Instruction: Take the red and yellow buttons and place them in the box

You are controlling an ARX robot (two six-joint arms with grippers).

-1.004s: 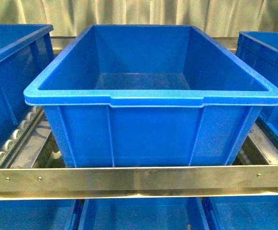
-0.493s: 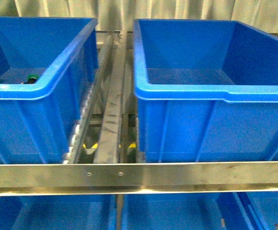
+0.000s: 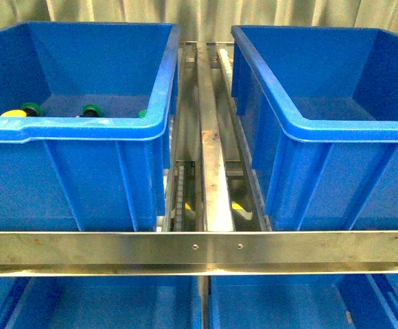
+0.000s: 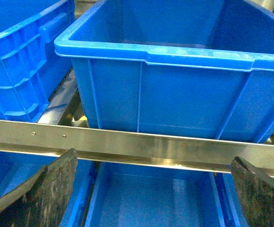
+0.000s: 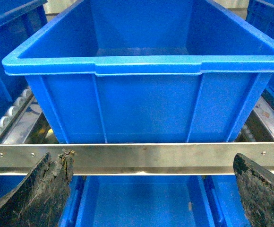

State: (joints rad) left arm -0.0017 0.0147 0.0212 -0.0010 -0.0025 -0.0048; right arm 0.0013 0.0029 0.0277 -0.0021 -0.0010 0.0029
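Left claw (image 4: 154, 158) and right claw (image 5: 152, 158) gape empty, well apart from buttons (image 3: 12, 113) in left crate (image 3: 82, 127).

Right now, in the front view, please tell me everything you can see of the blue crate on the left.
The left crate is an open-topped, plastic-looking blue box with a thick rolled rim and ribbed front wall. It stands upright behind the metal rail, apart from the right crate across a gap of metal tracks. Inside show a yellow button cap and at least two green collars; the rim hides the rest.
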